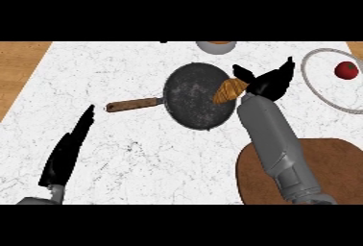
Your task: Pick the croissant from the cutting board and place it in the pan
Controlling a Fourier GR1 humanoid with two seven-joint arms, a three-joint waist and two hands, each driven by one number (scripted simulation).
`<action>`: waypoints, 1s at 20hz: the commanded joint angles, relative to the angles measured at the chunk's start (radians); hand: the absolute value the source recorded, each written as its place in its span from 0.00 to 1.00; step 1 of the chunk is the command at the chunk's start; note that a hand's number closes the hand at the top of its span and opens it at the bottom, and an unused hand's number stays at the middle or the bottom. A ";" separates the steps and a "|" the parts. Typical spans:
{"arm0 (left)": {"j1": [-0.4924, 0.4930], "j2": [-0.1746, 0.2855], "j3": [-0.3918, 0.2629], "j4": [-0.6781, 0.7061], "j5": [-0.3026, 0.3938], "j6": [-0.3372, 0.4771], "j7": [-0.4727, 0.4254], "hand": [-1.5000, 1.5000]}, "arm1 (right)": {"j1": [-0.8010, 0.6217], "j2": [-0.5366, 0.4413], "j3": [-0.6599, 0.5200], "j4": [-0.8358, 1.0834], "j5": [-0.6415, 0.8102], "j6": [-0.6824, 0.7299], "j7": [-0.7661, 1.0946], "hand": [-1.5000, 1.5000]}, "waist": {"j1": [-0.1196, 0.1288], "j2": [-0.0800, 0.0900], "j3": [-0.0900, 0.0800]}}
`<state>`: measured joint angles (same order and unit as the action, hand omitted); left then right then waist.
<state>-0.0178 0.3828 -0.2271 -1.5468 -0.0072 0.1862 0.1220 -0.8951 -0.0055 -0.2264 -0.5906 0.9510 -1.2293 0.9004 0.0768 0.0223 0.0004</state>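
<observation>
1. We log a plate (306, 77) with a tomato (346, 70) at the table's (127, 144) right edge, a bowl (215, 46) at the far edge, and the cutting board (333, 163) in the near right corner.
2. The right hand (269, 81) is open beside the croissant (228, 91) on the right rim of the pan (191, 96).
3. The left hand (67, 151) rests closed, near left.

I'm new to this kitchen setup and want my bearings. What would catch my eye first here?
The dark pan with its wooden handle sits mid-counter, and the right hand is open beside a golden croissant on the pan's right rim. At the right edge a red tomato lies on a white plate. The left hand rests closed at lower left.
</observation>
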 commanded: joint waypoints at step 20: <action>0.095 0.022 0.078 -0.030 0.020 0.018 0.032 0.50 | 0.695 0.005 0.273 -0.512 0.138 -0.268 0.132 0.00 | -0.120 -0.051 -0.004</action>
<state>0.0702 0.4028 -0.1639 -1.5609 0.0132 0.1893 0.1335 -0.3455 -0.0013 -0.0242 -0.9842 1.0770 -1.4448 1.0012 -0.0242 -0.0277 -0.0031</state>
